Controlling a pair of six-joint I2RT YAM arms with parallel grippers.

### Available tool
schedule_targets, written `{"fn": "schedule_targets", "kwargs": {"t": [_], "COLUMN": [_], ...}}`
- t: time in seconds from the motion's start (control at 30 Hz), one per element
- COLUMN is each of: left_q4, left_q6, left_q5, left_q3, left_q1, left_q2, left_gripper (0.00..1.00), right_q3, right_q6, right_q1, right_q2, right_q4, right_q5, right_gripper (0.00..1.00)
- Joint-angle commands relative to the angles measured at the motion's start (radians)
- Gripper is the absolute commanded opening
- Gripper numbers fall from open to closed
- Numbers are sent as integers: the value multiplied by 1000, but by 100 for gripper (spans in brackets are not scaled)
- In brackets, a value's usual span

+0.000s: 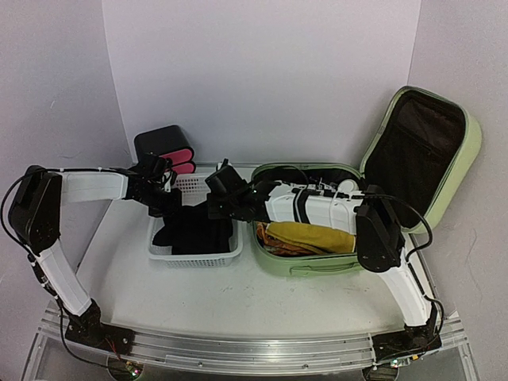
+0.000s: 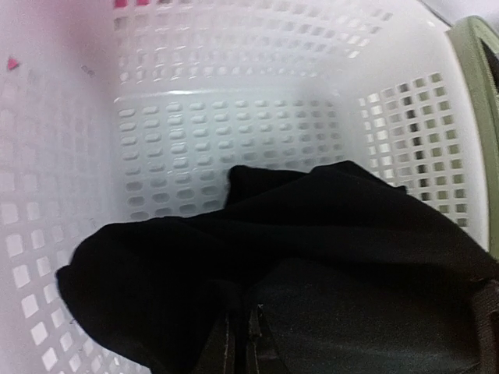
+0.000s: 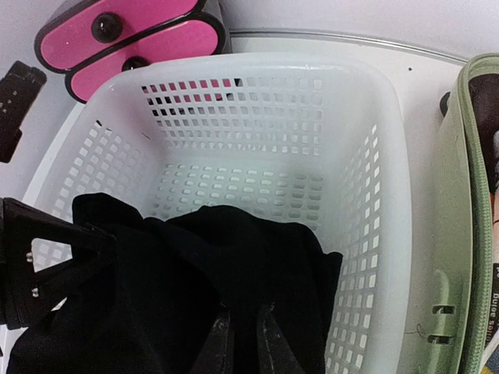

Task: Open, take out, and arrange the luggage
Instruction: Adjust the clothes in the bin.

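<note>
Soft gloss is being shown by the white plastic basket [image 3: 390, 195] around matt black cloth [image 3: 234, 288]; the smooth hard shell of the luggage [image 1: 471, 147] is being set against dull fabric lining [image 1: 413, 151] and shiny pink drawer fronts [image 3: 132, 31].

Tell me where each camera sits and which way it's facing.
Top external: above and behind the bases, looking down on the left arm, the right arm, the white perforated plastic basket and the open light-green hard-shell suitcase.
Left wrist: just above the basket, facing its far wall across the crumpled black cloth; left end effector at bottom edge.
Right wrist: above the basket, looking down into it; right end effector at bottom edge.
Shared: both wrist views show basket, cloth and the suitcase's green rim.
</note>
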Motion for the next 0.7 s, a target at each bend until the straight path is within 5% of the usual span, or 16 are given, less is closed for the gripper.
{"fn": "schedule_targets", "kwargs": {"t": [0.0, 0.2, 0.3, 0.4, 0.53, 0.67], "left_q4": [-16, -17, -4, -6, 67, 19], "left_q6": [-8, -25, -6, 26, 89, 114], "left_q5": [-108, -183, -217, -180, -205, -176], "left_q3": [-13, -107, -110, -82, -98, -46], "left_q1": [34, 34, 34, 33, 0, 0], "left_q2": [-45, -126, -112, -114, -231, -300], "left_gripper": [0, 0, 0, 21, 54, 60], "right_q3": [49, 114, 132, 108, 93, 43], "right_q6": [-43, -108, -123, -133, -185, -213], "right_q1": [-5, -19, -28, -28, -28, -25], "right_q2": [5, 73, 93, 50, -26, -107], "right_q4": [-8, 1, 2, 2, 2, 10], "right_q5": [115, 146, 126, 135, 83, -44], "right_gripper": [11, 11, 24, 41, 49, 55]}}
